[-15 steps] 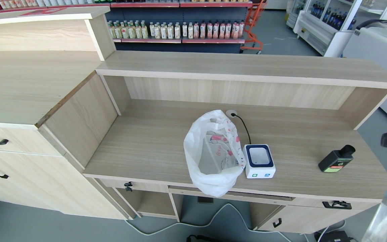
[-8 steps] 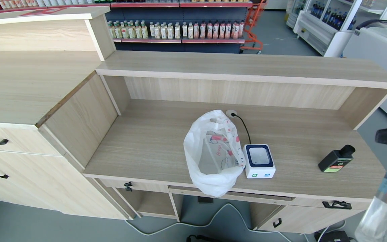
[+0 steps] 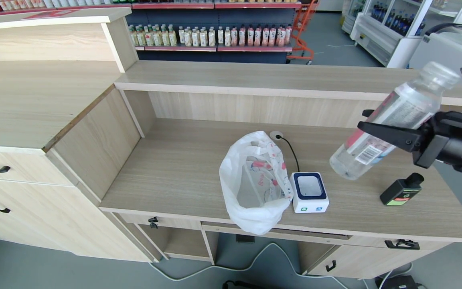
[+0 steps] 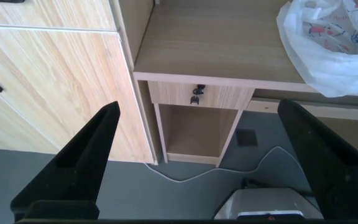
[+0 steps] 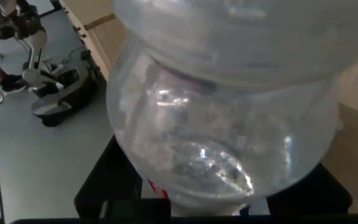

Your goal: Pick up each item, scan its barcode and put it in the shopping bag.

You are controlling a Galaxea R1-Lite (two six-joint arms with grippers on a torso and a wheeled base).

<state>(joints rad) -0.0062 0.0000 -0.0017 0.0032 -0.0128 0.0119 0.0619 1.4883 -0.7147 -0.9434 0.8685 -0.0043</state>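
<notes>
Grips a clear water bottle (image 3: 411, 102) at its labelled middle with the right gripper's (image 3: 380, 126) fingers (image 3: 391, 136), closed around it. Holds it tilted, base downward, in the air over the tabletop (image 3: 183, 168), above and between the scanner (image 3: 309, 192) and a small dark bottle (image 3: 401, 190). Spreads the left gripper's (image 4: 199, 106) fingers (image 4: 79, 168) wide, empty, low before the tabletop edge, near the white shopping bag (image 3: 251, 180) beside the scanner.

One clear plastic bottle (image 3: 399, 112), one small dark bottle (image 3: 401, 190), one barcode scanner (image 3: 309, 192) and one shopping bag (image 3: 231, 188).
</notes>
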